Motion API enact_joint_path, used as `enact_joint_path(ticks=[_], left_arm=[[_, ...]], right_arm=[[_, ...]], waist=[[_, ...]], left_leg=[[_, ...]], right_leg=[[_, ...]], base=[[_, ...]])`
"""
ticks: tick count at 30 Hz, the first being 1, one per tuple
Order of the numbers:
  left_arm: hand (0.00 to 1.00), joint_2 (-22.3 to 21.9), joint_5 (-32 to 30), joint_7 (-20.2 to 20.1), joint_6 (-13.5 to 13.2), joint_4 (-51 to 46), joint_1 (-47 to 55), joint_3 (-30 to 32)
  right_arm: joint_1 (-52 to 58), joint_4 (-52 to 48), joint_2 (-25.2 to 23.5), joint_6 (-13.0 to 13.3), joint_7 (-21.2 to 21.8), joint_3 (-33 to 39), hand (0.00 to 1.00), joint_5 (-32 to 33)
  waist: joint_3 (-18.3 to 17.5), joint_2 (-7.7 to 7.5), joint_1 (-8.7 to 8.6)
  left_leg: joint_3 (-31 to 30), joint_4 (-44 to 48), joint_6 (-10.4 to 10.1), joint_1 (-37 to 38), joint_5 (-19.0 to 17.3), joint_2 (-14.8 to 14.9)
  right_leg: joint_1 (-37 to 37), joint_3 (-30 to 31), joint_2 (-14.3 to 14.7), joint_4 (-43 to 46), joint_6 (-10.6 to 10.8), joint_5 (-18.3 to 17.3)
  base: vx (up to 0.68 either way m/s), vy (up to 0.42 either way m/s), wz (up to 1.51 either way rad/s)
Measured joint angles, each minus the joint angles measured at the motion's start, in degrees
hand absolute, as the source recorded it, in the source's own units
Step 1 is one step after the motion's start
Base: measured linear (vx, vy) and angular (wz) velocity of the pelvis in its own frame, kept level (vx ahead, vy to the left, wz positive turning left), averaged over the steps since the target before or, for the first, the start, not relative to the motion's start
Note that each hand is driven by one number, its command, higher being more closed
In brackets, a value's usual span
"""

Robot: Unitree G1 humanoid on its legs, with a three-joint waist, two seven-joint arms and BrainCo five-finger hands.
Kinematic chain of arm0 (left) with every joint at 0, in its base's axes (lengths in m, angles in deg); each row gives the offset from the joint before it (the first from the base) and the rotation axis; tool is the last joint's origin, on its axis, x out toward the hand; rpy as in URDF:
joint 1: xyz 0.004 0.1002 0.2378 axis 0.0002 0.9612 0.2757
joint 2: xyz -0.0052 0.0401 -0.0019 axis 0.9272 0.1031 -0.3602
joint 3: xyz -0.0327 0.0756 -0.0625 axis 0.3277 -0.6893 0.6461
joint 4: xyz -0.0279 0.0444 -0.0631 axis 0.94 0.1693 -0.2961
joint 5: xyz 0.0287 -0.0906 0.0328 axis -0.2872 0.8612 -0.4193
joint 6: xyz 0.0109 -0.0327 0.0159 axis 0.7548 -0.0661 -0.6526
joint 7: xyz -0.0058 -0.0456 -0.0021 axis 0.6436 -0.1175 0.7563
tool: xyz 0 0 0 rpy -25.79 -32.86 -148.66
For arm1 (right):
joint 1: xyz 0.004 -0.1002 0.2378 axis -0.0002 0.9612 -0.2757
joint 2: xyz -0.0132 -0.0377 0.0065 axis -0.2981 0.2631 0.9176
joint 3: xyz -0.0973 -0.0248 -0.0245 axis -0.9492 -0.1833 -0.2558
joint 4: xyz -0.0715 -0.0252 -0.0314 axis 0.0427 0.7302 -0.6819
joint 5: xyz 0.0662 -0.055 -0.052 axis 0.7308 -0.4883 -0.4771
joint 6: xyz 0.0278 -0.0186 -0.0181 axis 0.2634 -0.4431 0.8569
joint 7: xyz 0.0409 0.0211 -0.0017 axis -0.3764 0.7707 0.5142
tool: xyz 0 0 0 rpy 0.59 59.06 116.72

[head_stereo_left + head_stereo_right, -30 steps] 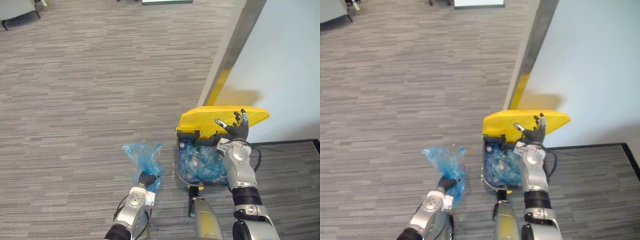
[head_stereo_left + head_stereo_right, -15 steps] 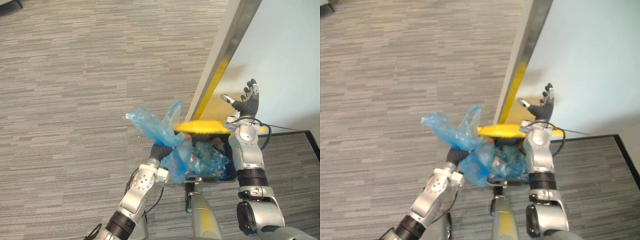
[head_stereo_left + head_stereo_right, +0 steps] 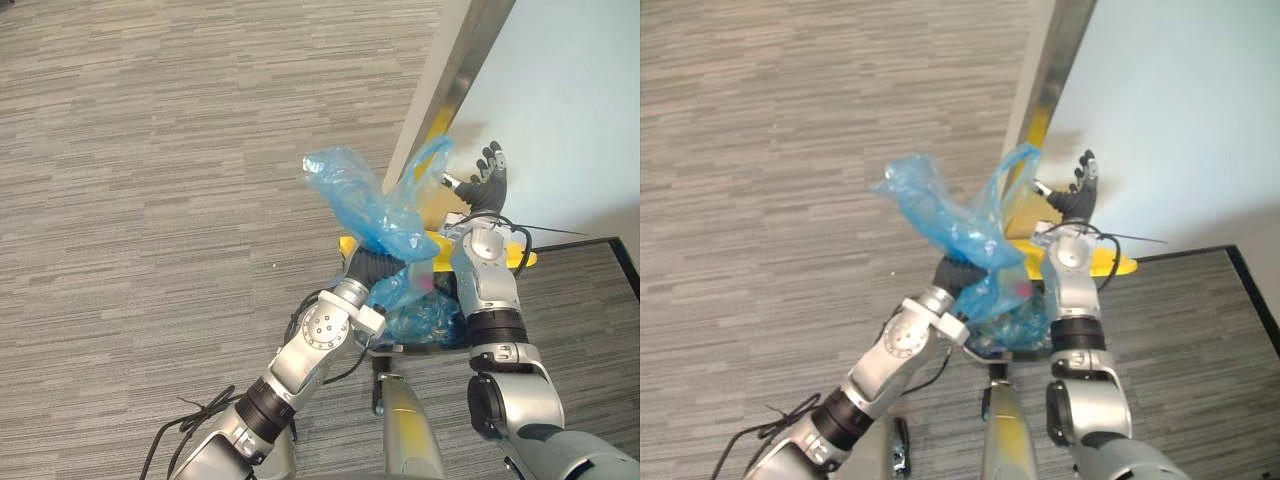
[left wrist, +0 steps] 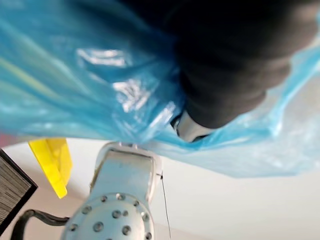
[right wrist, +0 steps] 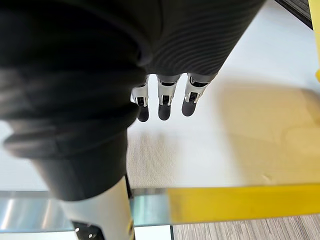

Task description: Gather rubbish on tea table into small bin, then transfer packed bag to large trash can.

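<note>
The robot's left hand (image 3: 370, 268) is shut tight round the neck of a blue bag (image 3: 372, 210). The loose top of the bag sticks up above the hand. The full part of the bag hangs just under the hand.

Right below the hand and the bag stands the large trash can (image 3: 447, 330). It is open, and there is more blue plastic inside it. Its yellow lid (image 3: 522, 260) pokes out from behind the bag, on the far side of the left hand.

The right hand (image 3: 483, 185) is up in the air, a little higher than the left hand and off to its right. Its fingers (image 5: 165, 97) are straight and it holds nothing. It is close to a pale wall (image 3: 570, 100). I cannot tell if it touches the wall. The lid sits just below this hand, by its wrist.

Grey carpet (image 3: 150, 150) spreads out to the left of both hands.
</note>
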Motion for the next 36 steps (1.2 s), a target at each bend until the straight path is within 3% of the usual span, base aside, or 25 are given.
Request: enact_joint_path(ticks=[6, 12, 16, 22, 29, 36], left_arm=[[1.0, -0.1, -2.6, 2.2, 0.1, 0.5, 0.0, 0.1], [1.0, -0.1, -4.6, 2.2, 0.2, 0.6, 0.8, 0.6], [1.0, -0.2, -4.6, 2.1, 0.3, 2.3, 1.4, 0.9], [1.0, -0.3, -4.5, 1.9, 0.5, 2.9, 2.4, 1.3], [1.0, -0.4, -4.5, 0.9, 0.6, 4.5, 2.5, 1.3], [1.0, -0.4, -4.2, 0.9, 0.6, 4.8, 2.8, 1.3]], right_arm=[[14.2, -16.4, -5.6, 0.0, -7.0, 7.0, 0.0, -5.0], [29.4, -18.6, -9.6, -0.6, -9.3, 14.3, 0.0, -6.6], [32.7, -15.7, -11.0, -0.1, -7.5, 15.7, 0.0, 1.2], [32.8, -7.0, -11.7, 1.7, -0.2, 11.6, 0.0, 14.5], [28.1, -0.8, -11.7, 1.6, 3.4, 4.5, 0.0, 15.7], [20.4, 0.0, -10.9, 1.5, 2.9, 0.3, 0.0, 13.5]], waist=[[0.1, -0.16, 0.05], [0.3, -0.6, -1.38], [0.5, -0.85, -1.72], [0.5, -0.86, -1.78], [0.5, -0.86, -1.75], [0.5, -0.86, -1.7]], left_leg=[[0.1, 1.0, 0.4, -0.2, -1.1, 0.5], [0.9, 1.6, 0.7, 0.3, -1.5, 0.4], [1.0, 1.6, 0.8, 0.9, -1.6, 0.3], [0.3, 1.6, 1.1, 0.9, -1.7, 0.3], [0.1, 1.7, 1.0, 0.7, -1.6, 0.2], [-0.2, 1.9, 0.7, -0.2, -1.1, -0.1]], right_leg=[[0.3, 0.1, 0.6, -0.1, 0.0, 0.0], [0.4, 0.9, 0.3, 0.1, 0.1, 0.0], [0.7, 1.0, 0.2, 0.3, 0.1, 0.1], [1.0, 0.3, 0.0, 0.3, 0.2, 0.1], [0.7, 0.2, -0.1, 0.4, 0.2, 0.1], [0.2, 0.0, -0.6, 0.7, 0.2, 0.0]], base=[[-0.03, -0.007, -0.04], [-0.01, 0.008, -0.06], [-0.02, -0.004, -0.03], [-0.03, -0.024, 0.05], [0.0, -0.003, 0.01], [0.0, -0.004, 0.05]])
